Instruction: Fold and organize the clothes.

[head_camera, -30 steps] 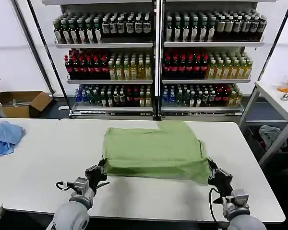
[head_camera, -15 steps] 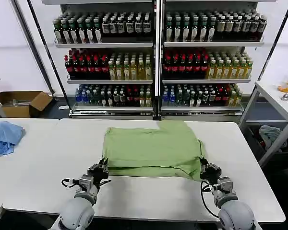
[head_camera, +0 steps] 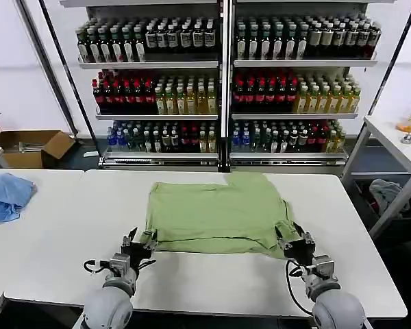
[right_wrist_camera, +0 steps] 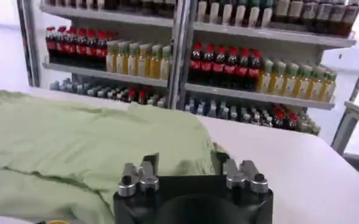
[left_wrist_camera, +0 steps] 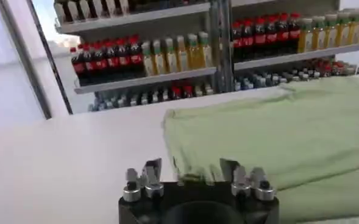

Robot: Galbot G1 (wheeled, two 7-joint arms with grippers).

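The clothes are one sage-green shirt point(head_camera: 219, 212) lying flat and folded into a rough rectangle in the middle of the white table point(head_camera: 61, 233). My left gripper point(head_camera: 138, 242) is at the shirt's near left corner, open, with the cloth's edge point(left_wrist_camera: 289, 134) lying between its spread fingers point(left_wrist_camera: 152, 171). My right gripper point(head_camera: 295, 244) is at the near right corner, also open, with the shirt's edge point(right_wrist_camera: 75, 140) between its fingers point(right_wrist_camera: 222, 163). Both are low, just above the table.
A light blue cloth point(head_camera: 5, 195) lies at the table's far left. Shelves of bottles point(head_camera: 222, 89) stand behind the table. An open cardboard box point(head_camera: 34, 147) is on the floor at the left. A second table point(head_camera: 397, 147) and a dark cloth point(head_camera: 390, 192) are at the right.
Both grippers moved forward with the shirt's near edge, laid it down on the table and opened. The near hem now lies flatter and farther from me.
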